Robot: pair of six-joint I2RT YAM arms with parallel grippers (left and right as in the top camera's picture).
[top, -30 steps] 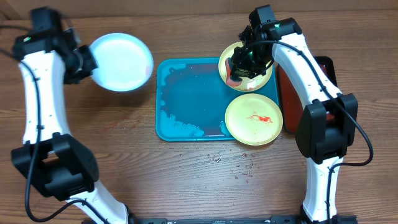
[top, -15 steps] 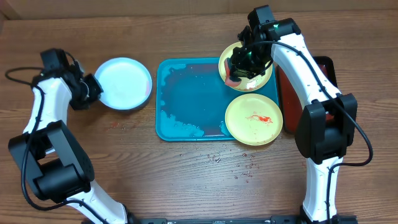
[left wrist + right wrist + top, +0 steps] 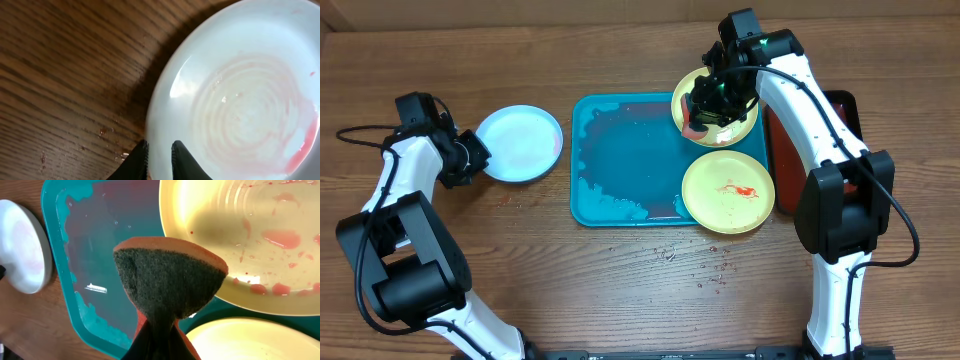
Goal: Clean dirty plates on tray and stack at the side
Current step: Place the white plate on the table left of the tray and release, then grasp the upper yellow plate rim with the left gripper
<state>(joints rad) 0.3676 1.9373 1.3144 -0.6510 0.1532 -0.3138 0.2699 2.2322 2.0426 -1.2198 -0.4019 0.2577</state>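
Wooden table [image 3: 620, 290], wet tray [image 3: 620, 150] in middle. Left gripper [image 3: 478, 158] low at rim of blue-white plate [image 3: 523, 143], set beside tray to start stack. Its fingers [image 3: 182, 160] nearly together; cannot tell if pinching. Right gripper [image 3: 712, 108] squeezes sponge [image 3: 170, 275] over yellow plate [image 3: 225, 220] on tray, ready to rub off red sauce [image 3: 282, 239].

The wooden desk [image 3: 620, 290] carries a teal tray [image 3: 620, 160] near its middle. A white plate [image 3: 523, 143] sits on the wood just left of it, not touching its edge. A dark red tray [image 3: 780, 145] lies at the right, partly hidden, and small wet spots [image 3: 705, 268] fleck the wood in front of the teal tray.
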